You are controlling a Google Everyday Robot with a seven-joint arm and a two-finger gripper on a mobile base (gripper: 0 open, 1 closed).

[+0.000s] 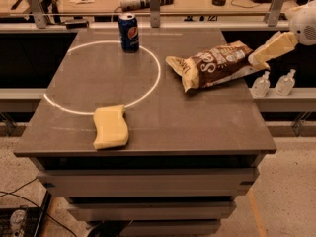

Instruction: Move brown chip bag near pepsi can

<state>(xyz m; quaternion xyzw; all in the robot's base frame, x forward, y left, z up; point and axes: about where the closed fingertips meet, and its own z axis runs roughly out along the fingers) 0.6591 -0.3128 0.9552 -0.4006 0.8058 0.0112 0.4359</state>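
The brown chip bag (217, 63), crinkled, with white lettering and tan ends, lies flat on the counter (197, 122), its right end just beside the gripper (257, 58) at the counter's right edge. The pepsi can (128, 32), dark blue and silver-topped, stands upright well left of the gripper, apart from the bag.

You have in frame:
- Table (197, 127): centre, with a marked circle (153, 85) on its left half.
- Pepsi can (128, 32): upper left of centre, upright on the circle's far arc.
- Brown chip bag (217, 65): right of centre, outside the circle, well apart from the can.
- Sponge (110, 127): lower left, across the circle's near arc.
- Gripper (254, 59): upper right, at the bag's right end.
- Two bottles (260, 84): beyond the table's right edge, below the gripper.
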